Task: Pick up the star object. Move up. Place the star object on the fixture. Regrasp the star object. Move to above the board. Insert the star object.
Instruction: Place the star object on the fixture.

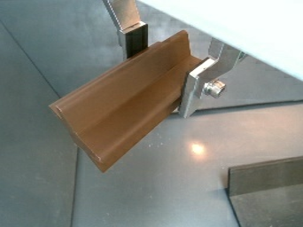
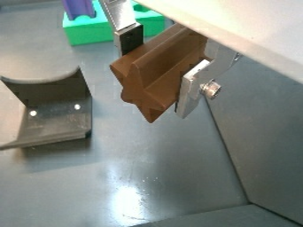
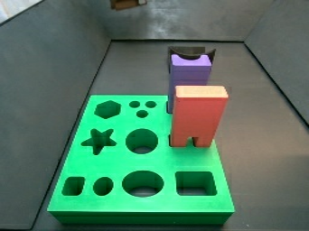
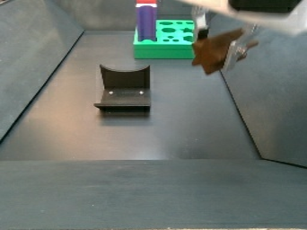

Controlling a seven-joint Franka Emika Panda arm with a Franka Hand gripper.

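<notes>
My gripper (image 1: 166, 66) is shut on the star object (image 1: 124, 111), a wood-brown ridged prism held crosswise between the silver fingers. Its star-shaped end face shows in a wrist view (image 2: 144, 89), where the gripper (image 2: 160, 66) holds it well above the floor. In a side view the gripper (image 4: 223, 47) and the star object (image 4: 213, 54) hang high at the right, near the wall. The fixture's dark U-shaped bracket (image 4: 124, 90) stands on the floor to the left and below; it also shows in a wrist view (image 2: 48, 115). The green board (image 3: 121, 185) has a star-shaped hole (image 3: 100, 139). The purple fixture block (image 3: 190, 72) stands in its back right corner.
A tall salmon-red arched block (image 3: 200, 113) stands on the board's right side. Grey walls enclose the floor; the right wall (image 4: 270, 99) is close to the gripper. In a side view only a brown bit of the star object (image 3: 125, 4) shows at the frame's edge.
</notes>
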